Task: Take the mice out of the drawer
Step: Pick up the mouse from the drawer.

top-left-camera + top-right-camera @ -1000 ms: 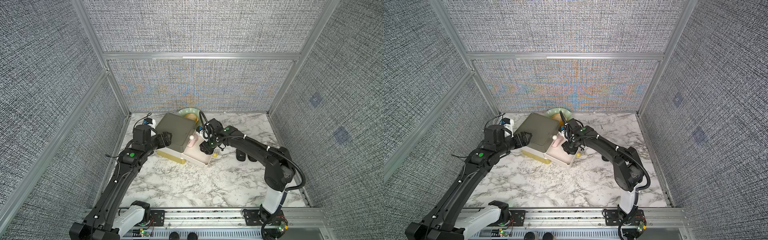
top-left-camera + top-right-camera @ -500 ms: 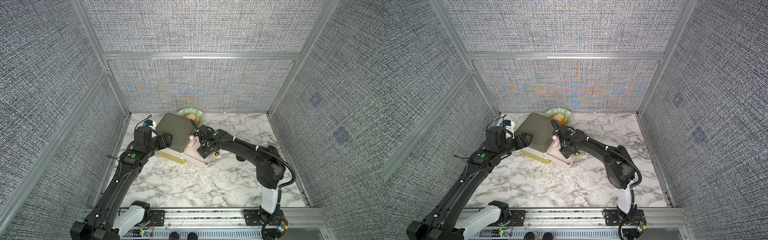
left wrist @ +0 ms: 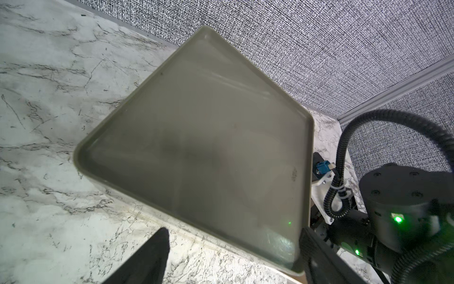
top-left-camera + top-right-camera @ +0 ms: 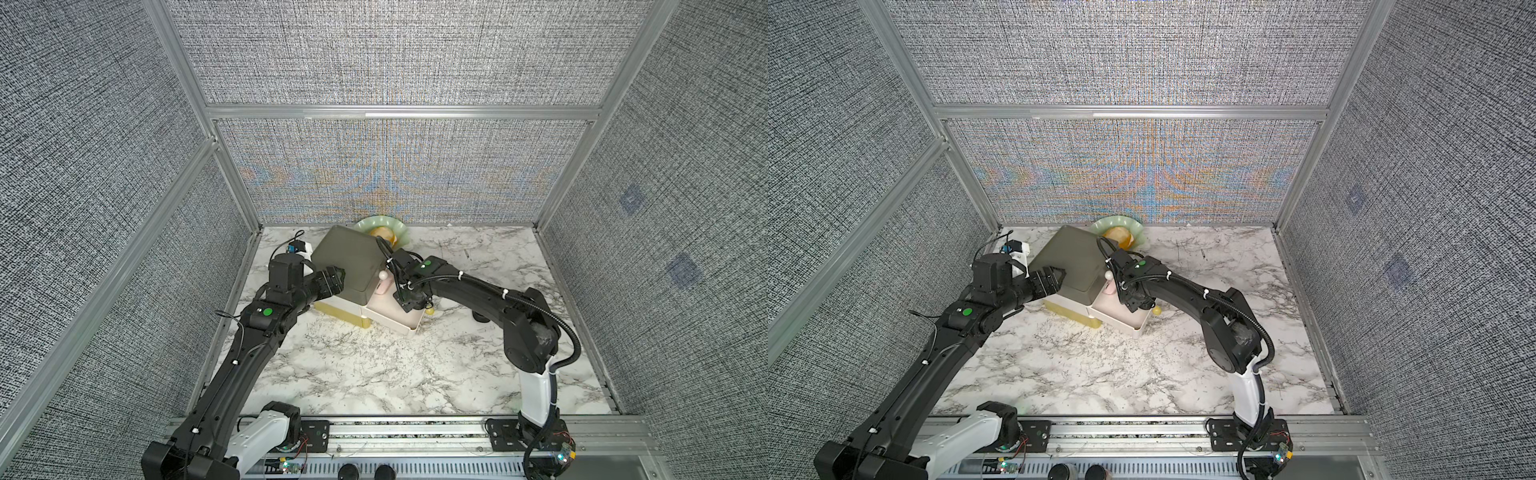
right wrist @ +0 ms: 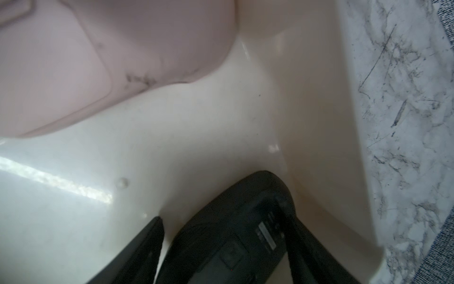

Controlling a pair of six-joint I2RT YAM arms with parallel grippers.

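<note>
- The right gripper (image 5: 224,221) is reaching down inside the pulled-out cream drawer (image 5: 317,118), with its fingers (image 5: 147,248) standing part-way open.
- A black mouse (image 5: 245,196) is lying between those fingers with its underside label showing. 1 finger is touching it, and a thin strip of drawer floor is showing beside the other.
- The pink mouse (image 5: 86,61) is resting in the same drawer just beyond the fingertips, untouched.
- The left gripper (image 3: 233,232) is straddling a corner of the olive cabinet (image 3: 208,147) with its jaws apart. 1 finger is sitting against the cabinet's edge, and the other finger (image 3: 152,258) is hanging clear over the marble table (image 3: 49,98).
- A second black mouse (image 4: 482,319) is lying on the table well away from both pairs of fingers, half hidden under the right arm.
</note>
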